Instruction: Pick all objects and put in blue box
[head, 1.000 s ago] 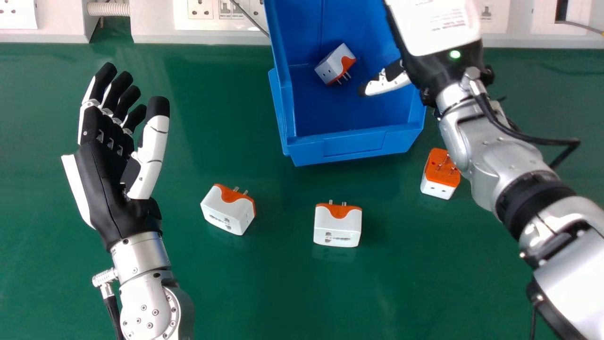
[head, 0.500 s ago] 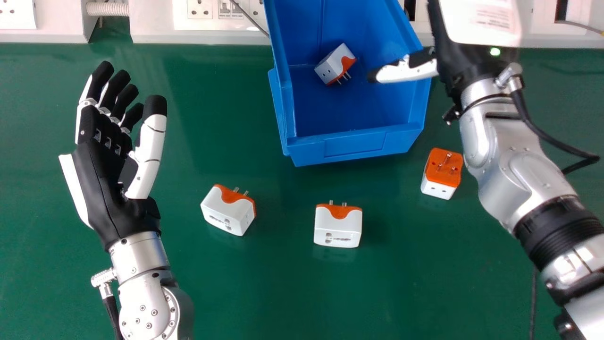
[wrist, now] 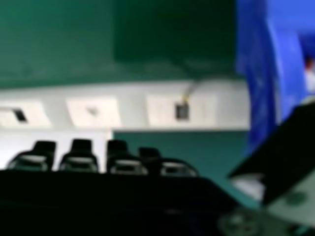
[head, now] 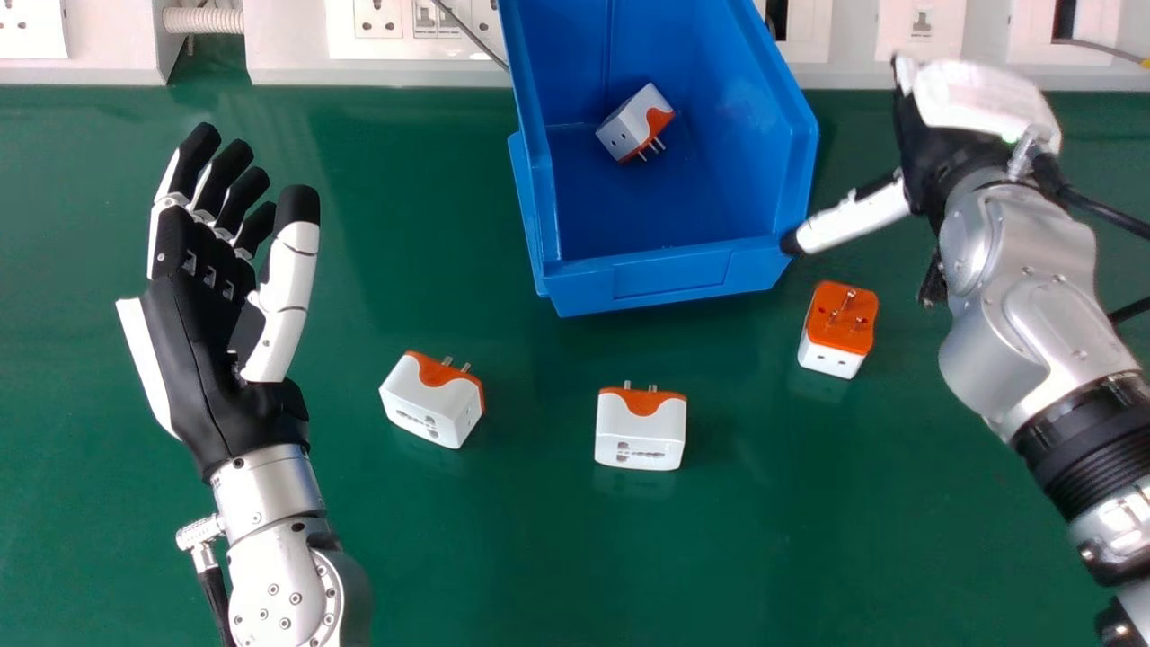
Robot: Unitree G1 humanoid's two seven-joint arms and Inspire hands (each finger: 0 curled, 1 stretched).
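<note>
Adapter (head: 636,123) lies inside the blue box (head: 672,275), left of the right hand (head: 943,135), which is uncurled and empty, its thumb near the box. Three further adapters (head: 640,436) rest on the worktop (head: 539,557), nearer the robot. Left hand (head: 202,350): fingers extended, holding nothing.

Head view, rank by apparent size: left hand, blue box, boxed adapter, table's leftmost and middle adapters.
1. Blue box
2. Left hand
3. Leftmost adapter, middle adapter: too alike to rank
4. Boxed adapter
</note>
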